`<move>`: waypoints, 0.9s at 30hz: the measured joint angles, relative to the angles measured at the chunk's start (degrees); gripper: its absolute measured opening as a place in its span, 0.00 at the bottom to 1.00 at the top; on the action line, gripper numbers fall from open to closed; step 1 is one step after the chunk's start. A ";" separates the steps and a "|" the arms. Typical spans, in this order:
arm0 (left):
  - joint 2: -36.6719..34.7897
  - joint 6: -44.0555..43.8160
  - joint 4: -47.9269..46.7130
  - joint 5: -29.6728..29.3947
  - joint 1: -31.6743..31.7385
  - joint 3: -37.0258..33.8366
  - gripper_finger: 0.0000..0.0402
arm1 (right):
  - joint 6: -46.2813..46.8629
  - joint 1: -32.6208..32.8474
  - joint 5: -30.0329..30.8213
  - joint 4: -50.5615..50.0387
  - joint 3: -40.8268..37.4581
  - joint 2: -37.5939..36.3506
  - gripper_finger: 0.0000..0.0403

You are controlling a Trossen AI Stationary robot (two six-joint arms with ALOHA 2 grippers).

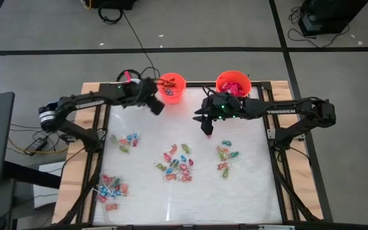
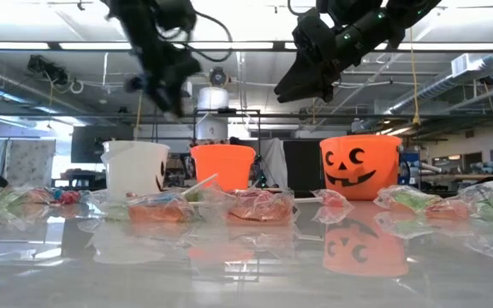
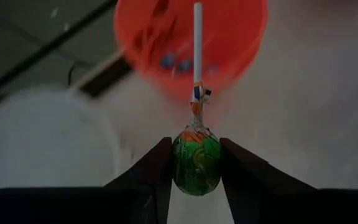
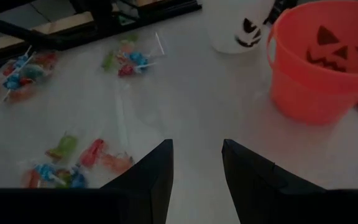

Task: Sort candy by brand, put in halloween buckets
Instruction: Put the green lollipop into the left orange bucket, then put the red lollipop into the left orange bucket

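The left pincer, clamped on a green lollipop, stick pointing toward the small orange bucket just ahead; right pincer open, empty

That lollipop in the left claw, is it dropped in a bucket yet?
No. The green lollipop sits between the left gripper fingers, above the table.

Three buckets stand along the tabletop's far edge, with candy lying in clusters nearer the front.
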 joint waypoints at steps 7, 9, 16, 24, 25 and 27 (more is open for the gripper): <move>7.96 7.64 19.85 2.14 5.18 1.33 0.31 | -0.13 -0.95 1.60 -1.67 0.00 -1.07 0.37; 9.17 8.68 22.98 2.28 6.16 1.33 0.31 | -0.45 -1.12 1.62 -1.79 0.00 -1.14 0.37; 13.64 10.64 26.86 4.25 9.94 1.37 0.37 | -1.02 -1.43 1.70 -1.86 0.00 -1.14 0.37; 13.89 12.45 28.16 6.66 11.08 1.39 0.52 | -1.00 -1.41 1.70 -1.86 0.00 -1.14 0.37; 13.67 12.46 26.95 7.10 10.84 1.81 0.52 | -1.00 -1.41 1.70 -1.90 0.00 -1.14 0.37; 13.09 12.90 23.27 7.86 10.33 2.85 0.53 | -1.04 -1.41 1.70 -1.92 0.00 -1.14 0.37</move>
